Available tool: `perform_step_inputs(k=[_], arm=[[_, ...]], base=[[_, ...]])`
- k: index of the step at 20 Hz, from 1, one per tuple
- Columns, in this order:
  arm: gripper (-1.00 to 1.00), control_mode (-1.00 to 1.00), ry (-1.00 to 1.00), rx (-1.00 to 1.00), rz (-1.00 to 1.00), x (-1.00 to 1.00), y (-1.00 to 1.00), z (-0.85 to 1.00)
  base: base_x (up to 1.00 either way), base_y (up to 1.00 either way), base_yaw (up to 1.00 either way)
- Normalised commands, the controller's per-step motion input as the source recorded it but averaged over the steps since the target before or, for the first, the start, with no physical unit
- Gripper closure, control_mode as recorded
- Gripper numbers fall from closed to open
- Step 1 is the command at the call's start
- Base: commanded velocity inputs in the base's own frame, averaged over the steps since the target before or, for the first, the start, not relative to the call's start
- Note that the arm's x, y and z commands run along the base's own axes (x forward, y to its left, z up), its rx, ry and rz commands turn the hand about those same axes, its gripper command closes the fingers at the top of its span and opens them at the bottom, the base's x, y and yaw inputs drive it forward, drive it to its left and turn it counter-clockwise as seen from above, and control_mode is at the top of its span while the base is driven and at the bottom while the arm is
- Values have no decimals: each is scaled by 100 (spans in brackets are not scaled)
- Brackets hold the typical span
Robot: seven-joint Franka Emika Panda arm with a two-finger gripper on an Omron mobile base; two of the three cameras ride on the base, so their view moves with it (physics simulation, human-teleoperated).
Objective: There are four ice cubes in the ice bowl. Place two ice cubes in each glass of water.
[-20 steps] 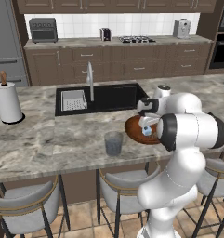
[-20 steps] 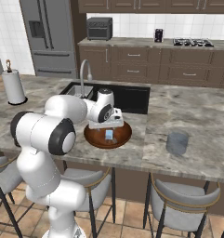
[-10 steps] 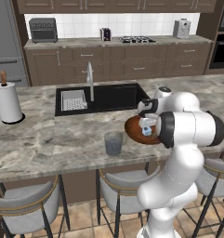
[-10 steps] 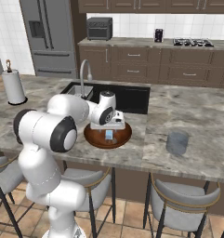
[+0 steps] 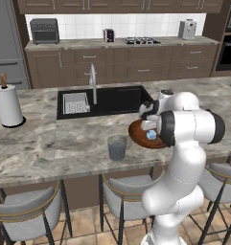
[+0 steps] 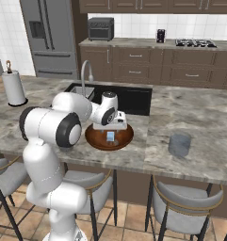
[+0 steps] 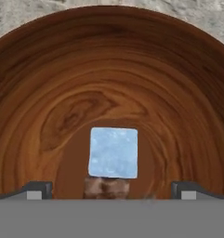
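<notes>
Jaws (image 7: 108,189) stand wide apart and hold nothing, poised low over the wooden bowl (image 7: 48,74). One ice cube (image 7: 113,152) lies between and just ahead of the fingertips (image 7: 37,189). It looks light, hard and slippery; its flat opposite sides are probably the best hold.

Swirling reddish-brown grain marks the smooth wooden ice bowl (image 7: 62,93), where a frosty, translucent pale-blue ice cube (image 7: 113,152) rests. The desk (image 5: 50,143) is mottled grey-beige stone with a polished look. A clear grey-blue glass of water (image 5: 117,147) stands beside a matt black sink (image 5: 117,98).
</notes>
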Motion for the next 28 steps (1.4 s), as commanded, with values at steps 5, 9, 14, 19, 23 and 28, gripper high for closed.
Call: perform_step_inputs(k=[5,9,14,19,23,28], arm=[[-100,-100,0,0,0,25,3,-12],[-100,-100,1,0,0,12,4,-21],[-100,-100,0,0,0,0,0,-19],[-100,-100,0,0,0,0,0,-17],[-100,-100,0,0,0,0,1,-18],[-100,-100,0,0,0,0,0,-17]], base=[[0,0,0],[0,0,0],[0,0,0],[0,0,0],[0,0,0],[0,0,0]])
